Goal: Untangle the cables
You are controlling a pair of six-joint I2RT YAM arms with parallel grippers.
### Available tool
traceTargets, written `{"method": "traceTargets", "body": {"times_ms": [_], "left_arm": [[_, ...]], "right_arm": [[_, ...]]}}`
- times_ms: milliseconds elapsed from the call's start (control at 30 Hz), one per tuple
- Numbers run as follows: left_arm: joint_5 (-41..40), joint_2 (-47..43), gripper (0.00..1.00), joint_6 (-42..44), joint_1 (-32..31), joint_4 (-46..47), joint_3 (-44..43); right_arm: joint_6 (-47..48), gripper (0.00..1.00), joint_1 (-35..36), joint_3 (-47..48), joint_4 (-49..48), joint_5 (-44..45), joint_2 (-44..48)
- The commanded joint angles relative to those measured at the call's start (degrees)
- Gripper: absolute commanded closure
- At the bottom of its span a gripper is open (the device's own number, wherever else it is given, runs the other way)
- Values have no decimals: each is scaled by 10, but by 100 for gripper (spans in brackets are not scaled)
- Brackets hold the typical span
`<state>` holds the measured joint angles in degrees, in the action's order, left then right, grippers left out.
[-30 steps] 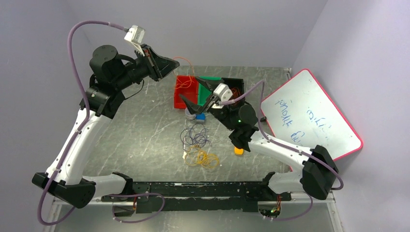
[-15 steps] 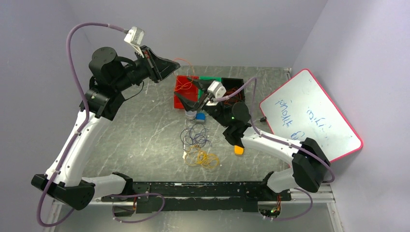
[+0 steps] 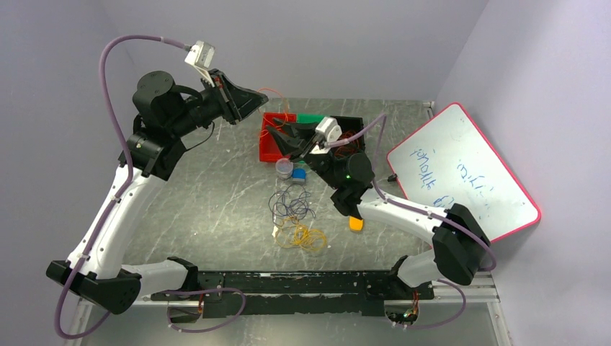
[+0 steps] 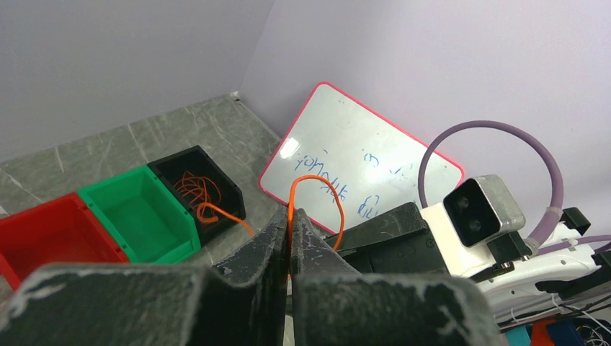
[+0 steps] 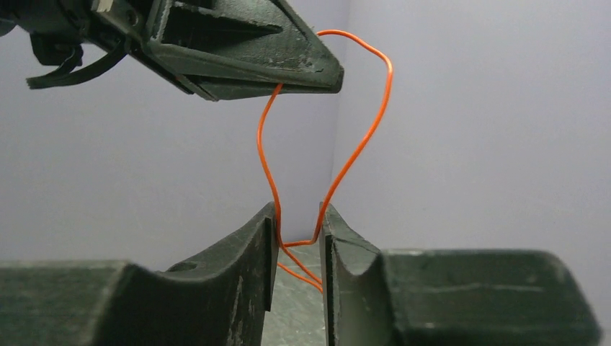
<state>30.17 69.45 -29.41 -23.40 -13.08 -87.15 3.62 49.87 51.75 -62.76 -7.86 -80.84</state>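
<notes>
While the red-orange cable (image 5: 259,140) is pinched in the tightly pressed left gripper (image 4: 290,218), its loop is threaded through the right gripper (image 5: 299,220), whose jaws are held slightly apart. The other cables (image 3: 294,216) are left tangled on the table. Compared with a second ago, the right gripper is shifted back over the red bin (image 3: 268,153), nearer the left gripper.

A red-orange cable (image 4: 315,179) is seen pinched between the closed fingers of the left gripper (image 4: 290,222), its loop arched up before a pink-edged whiteboard (image 4: 375,155), while a red bin (image 4: 43,234), a green bin (image 4: 133,216) and a black bin (image 4: 229,193) holding more orange wire (image 4: 193,189) are lined up at the left.
</notes>
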Motion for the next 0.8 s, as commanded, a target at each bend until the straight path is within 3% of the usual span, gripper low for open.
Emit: {"method": "traceTargets", "body": {"times_ms": [0,167,267,367,467,767], "left_arm": [[-18,-13,93,-8,3,16,11],[-28,-7,90,-13,3,10,20],[-26,-3,75,-15,3,13,25],[-29,-3,58,-13,3,20,32],[-32,-2,48,-13,3,24,39],[-53,14,39,2,3,-5,48]], "right_arm": [[-21,74,0,-7,-8,47,12],[-33,92,0,12,91,65,41],[-45,97,-2,37,180,86,54],[-69,99,-11,80,301,108,64],[-108,99,-34,110,411,107,74],[-185,100,-180,130,604,96,111]]}}
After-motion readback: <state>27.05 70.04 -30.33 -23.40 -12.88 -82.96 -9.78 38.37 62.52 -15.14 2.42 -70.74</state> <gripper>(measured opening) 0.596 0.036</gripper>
